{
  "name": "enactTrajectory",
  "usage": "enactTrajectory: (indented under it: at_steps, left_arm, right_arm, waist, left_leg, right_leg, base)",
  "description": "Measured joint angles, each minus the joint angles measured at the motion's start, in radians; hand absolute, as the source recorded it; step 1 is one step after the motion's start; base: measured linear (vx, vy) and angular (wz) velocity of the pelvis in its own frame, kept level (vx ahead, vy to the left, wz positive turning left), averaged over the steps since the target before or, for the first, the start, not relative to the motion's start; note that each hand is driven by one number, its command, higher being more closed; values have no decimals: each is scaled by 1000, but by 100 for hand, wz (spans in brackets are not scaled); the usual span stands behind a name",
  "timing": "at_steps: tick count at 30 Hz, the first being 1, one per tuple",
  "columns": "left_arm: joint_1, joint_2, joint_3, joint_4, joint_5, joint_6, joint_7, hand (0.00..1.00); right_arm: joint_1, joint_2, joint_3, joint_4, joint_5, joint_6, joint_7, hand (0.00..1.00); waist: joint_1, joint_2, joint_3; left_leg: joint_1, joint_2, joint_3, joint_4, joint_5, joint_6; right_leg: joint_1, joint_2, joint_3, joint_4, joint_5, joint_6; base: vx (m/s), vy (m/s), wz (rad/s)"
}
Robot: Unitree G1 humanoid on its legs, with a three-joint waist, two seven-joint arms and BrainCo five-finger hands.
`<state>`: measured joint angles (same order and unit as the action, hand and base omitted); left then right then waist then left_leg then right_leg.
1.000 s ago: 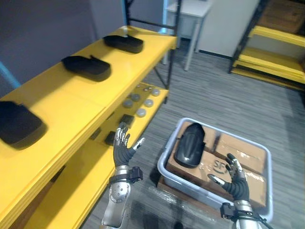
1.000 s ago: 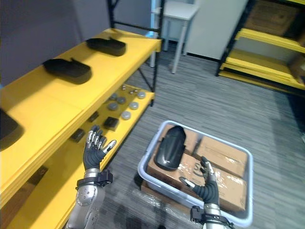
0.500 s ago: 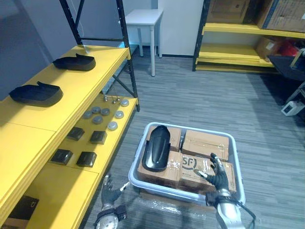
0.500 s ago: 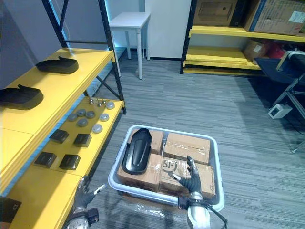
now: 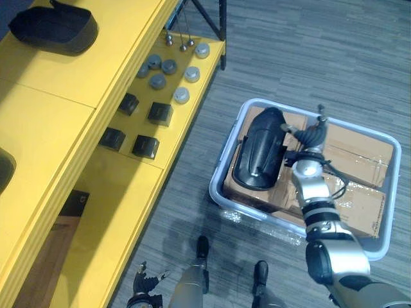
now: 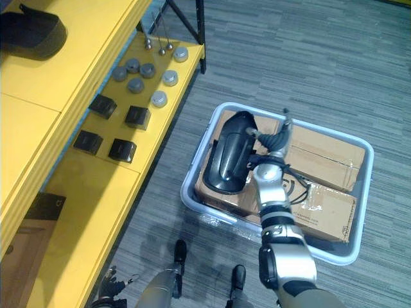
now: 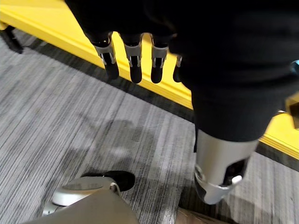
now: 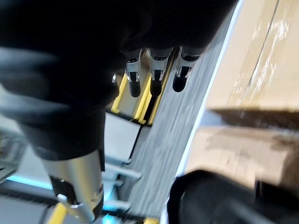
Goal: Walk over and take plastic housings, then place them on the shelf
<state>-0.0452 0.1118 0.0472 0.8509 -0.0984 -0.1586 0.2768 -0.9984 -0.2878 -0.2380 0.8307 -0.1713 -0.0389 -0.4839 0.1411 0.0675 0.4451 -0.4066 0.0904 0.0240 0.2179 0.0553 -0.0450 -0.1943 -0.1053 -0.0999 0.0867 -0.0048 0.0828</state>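
Starting at the right hand (image 5: pixel 313 136): stretched out over the bin (image 5: pixel 253 212), fingers straight and loose, thumb apart, grasping nothing. Just beside it, toward the bin's left side, the black plastic housing (image 5: pixel 259 154), lying on top of the cardboard boxes (image 5: pixel 359 160) packed in the bin. Thumb angled toward the housing's far end; touching or just clear of it, impossible to tell. From the right wrist, a dark shape past the fingertips, too blurred to name. Long axis of the housing running from the bin's far left corner back toward its near rim, slightly slanted; narrower rounded end far, broader end near.

Down low, the left hand (image 7: pixel 134 60): fingers straight, slack, holding nothing, hanging over the floor beside the yellow shelf (image 5: pixel 58 115).

Out on the shelf's top board, a second housing (image 5: pixel 54 25) toward the far end, partly cut off. Nearer along the same board, a third dark shape (image 5: pixel 3 170), mostly cut off. On the lower board, small black boxes (image 5: pixel 160 113) and grey discs (image 5: pixel 182 96) toward its far end.
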Motion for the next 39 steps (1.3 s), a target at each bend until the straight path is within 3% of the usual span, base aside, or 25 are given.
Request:
enactTrajectory:
  at_steps: [7,16,17,22,26,33,39]
  left_arm:
    - [-73,-3,-25,84,-50,-7,-1,0]
    - [-151,-2,-33,150,-54,-3,1,0]
    - [-159,-1,-34,150,-53,-3,1,0]
    - [-190,2,-36,150,-54,-4,1,0]
    - [-200,1,-60,150,-56,-5,1,0]
    - [-196,-4,-99,87,-67,10,1,0]
    - [-155,1,-107,-292,-76,4,30,0]
  right_arm:
    - [-53,-32,2,155,22,23,15,0]
    - [-52,-9,106,246,43,26,105,0]
    - [-53,-8,115,253,41,25,105,100]
    - [-74,-23,119,317,-14,20,113,100]
    - [-112,-35,32,394,-71,34,115,100]
    - [-130,-105,-36,429,-95,103,130,100]
    - [-39,-115,83,367,-166,107,118,100]
  waist:
    - [10,0,21]
    - [20,-2,33]
    - [20,-4,34]
    - [19,-22,41]
    - [32,-23,41]
    - [56,-21,42]
    - [56,-17,42]
  left_leg:
    - [-63,16,-32,37,-2,-2]
    - [-102,27,-63,51,0,-17]
    - [-106,28,-65,53,0,-18]
    - [-117,34,-72,55,3,-22]
    - [-126,35,-80,52,5,-25]
    - [-114,19,-118,2,36,-30]
    - [-23,3,-146,-60,59,-35]
  right_leg:
    - [-35,26,-4,3,13,-5]
    - [-53,44,-20,-5,15,-8]
    - [-56,48,-20,-5,15,-8]
    - [-63,57,-21,-5,13,-13]
    - [-69,60,-28,-6,10,-19]
    - [-58,54,-73,-5,-7,-27]
    - [6,40,-108,32,-56,-30]
  base:
    - [-21,-8,6]
    - [-16,-5,4]
    - [0,0,0]
    - [0,0,0]
    - [23,-2,4]
    - [48,-12,20]
    - [45,-30,21]
